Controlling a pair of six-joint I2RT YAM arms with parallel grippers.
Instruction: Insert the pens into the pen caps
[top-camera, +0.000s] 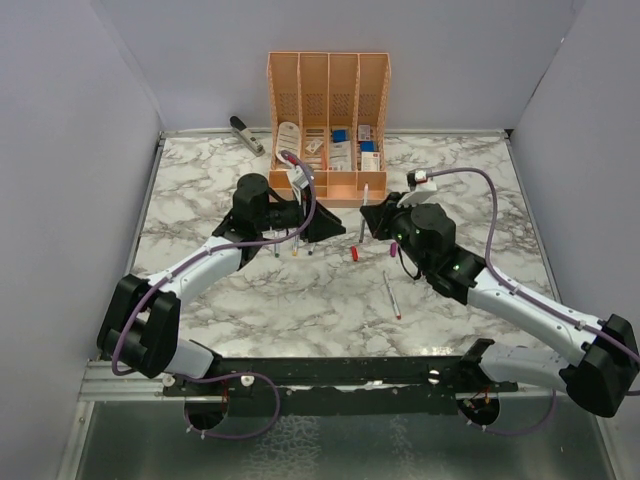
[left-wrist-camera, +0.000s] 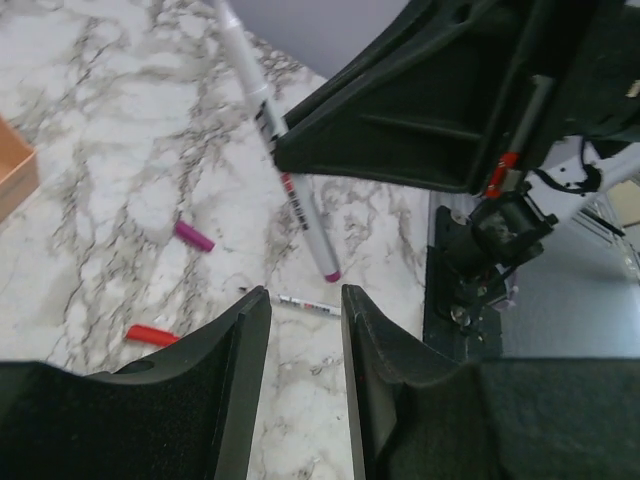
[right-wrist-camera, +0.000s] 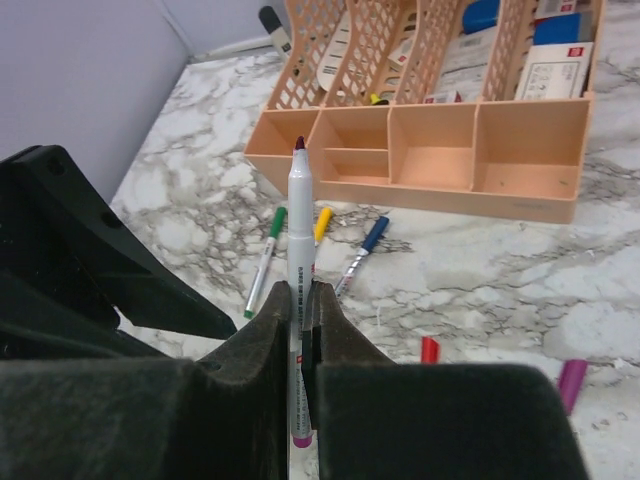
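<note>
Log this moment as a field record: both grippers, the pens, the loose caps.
left gripper: open, empty
right gripper: shut on purple-tipped pen, tip pointing away from the wrist camera
capped pens: green pen, yellow pen, blue pen, lying in front of the orange organizer
loose caps: red cap, purple cap, on the marble
fifth pen: lying loose on the marble
</note>
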